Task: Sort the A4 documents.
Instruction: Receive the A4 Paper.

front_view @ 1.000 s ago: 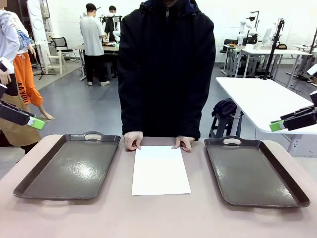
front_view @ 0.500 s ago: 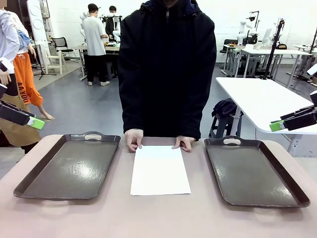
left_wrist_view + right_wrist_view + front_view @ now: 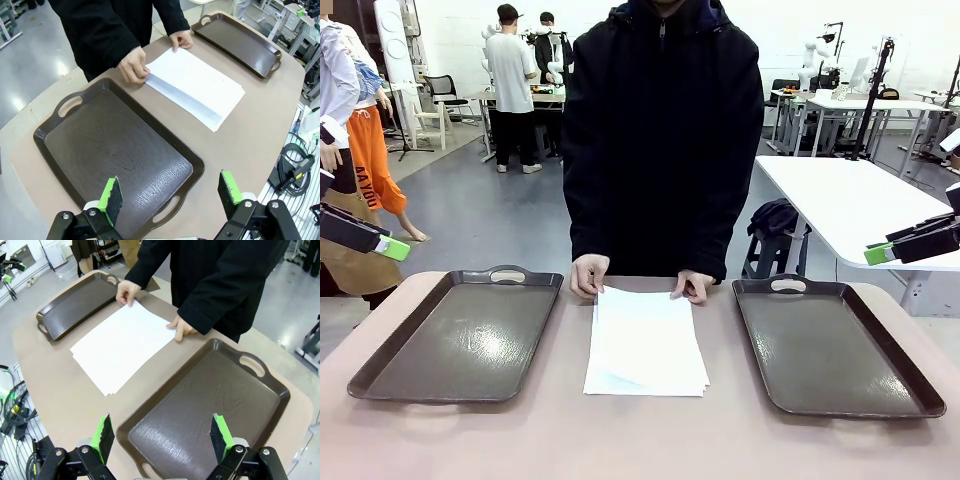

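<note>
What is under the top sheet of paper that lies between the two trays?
Under the top sheet lie more white sheets, their edges showing at the near end. Their number cannot be told; the table below is covered.

Setting: open-plan lab hall, not a home or a shop.
Evidence:
- smooth grey poured floor (image 3: 490,215) and plain white wall (image 3: 790,30)
- white rectangular tables on thin metal legs (image 3: 840,195), standing in rows behind the beige round-cornered surface (image 3: 640,440)
- black office chair (image 3: 440,88)
- black upright equipment stand (image 3: 872,95)
- two people (image 3: 507,70) standing at a cluttered far bench (image 3: 545,97)
- dark coiled cables (image 3: 292,162) on a ribbed metal platform beside the surface
</note>
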`<control>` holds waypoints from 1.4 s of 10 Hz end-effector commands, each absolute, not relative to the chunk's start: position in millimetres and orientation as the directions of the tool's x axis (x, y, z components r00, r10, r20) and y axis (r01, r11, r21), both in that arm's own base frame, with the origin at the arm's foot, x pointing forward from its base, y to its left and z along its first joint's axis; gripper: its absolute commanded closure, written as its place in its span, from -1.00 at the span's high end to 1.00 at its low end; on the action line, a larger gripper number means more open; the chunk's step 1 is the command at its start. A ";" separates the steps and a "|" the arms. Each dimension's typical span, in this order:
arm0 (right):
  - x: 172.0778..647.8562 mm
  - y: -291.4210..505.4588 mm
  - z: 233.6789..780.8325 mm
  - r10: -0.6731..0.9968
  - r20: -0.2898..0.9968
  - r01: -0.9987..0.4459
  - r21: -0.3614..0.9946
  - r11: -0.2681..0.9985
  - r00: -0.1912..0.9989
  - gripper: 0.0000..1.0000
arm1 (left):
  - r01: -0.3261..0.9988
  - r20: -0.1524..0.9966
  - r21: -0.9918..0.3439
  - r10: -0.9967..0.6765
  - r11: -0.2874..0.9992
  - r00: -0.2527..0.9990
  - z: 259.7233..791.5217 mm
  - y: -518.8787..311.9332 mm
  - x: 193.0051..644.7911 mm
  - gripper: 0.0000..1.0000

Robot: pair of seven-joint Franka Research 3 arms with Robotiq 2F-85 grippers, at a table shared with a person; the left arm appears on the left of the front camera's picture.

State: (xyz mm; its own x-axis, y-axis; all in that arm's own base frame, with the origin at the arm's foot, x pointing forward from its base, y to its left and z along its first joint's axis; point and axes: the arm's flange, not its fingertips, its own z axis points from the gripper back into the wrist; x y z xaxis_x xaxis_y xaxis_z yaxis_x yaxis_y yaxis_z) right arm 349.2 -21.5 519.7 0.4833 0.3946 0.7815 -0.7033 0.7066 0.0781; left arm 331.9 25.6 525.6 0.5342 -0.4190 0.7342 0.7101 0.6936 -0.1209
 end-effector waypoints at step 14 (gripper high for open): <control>349.2 -22.0 519.1 0.393 0.789 -0.716 0.084 0.693 0.473 1.00 | 0.724 0.741 -0.120 -0.424 0.680 0.521 524.5 26.8 332.8 1.00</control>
State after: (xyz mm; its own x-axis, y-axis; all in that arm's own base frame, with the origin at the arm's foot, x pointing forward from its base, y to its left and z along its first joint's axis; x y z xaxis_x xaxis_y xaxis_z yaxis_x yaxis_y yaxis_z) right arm 349.2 -21.5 519.7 0.4833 0.3947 0.7814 -0.7033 0.7066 0.0781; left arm 331.9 25.5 525.6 0.5343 -0.4189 0.7342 0.7101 0.6936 -0.1211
